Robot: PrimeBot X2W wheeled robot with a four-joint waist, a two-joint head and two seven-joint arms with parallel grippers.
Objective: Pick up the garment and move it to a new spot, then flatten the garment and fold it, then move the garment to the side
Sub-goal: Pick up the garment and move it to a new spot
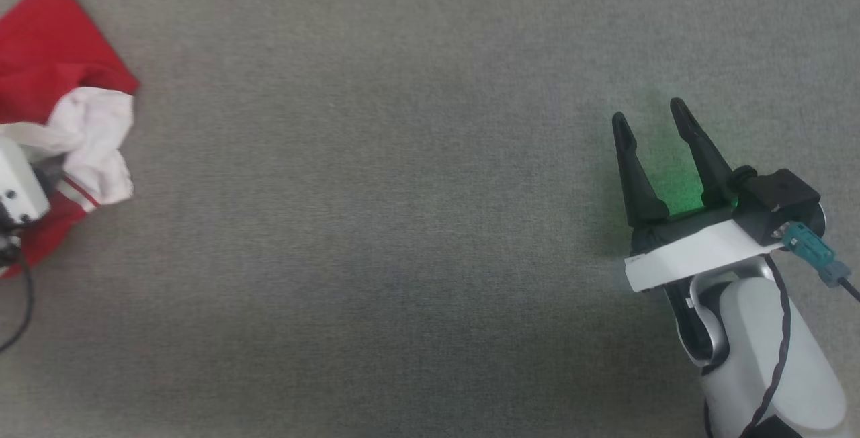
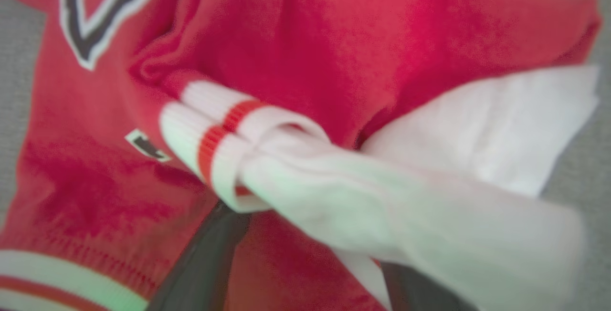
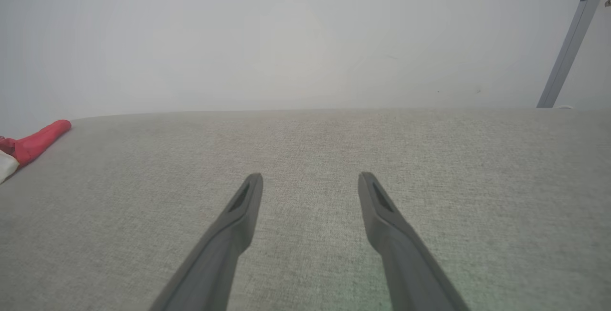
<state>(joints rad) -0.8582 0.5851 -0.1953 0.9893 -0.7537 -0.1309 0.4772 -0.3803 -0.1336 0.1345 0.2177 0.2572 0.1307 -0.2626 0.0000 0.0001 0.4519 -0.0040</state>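
As it lies on the grey table (image 1: 403, 256), the garment (image 1: 57, 48) forms one crumpled heap at the far left: red body, white sleeve with a red-striped cuff, and part of a black, white-edged numeral (clearest in the left wrist view). Left hand (image 2: 308, 237): low over the heap, fingers (image 2: 200, 268) spread apart, tips hidden under the white sleeve draped across them; whether any cloth is caught, cannot tell. Right hand (image 1: 647, 112): at the right, well apart from the garment, fingers apart over bare table, a green glow between them.
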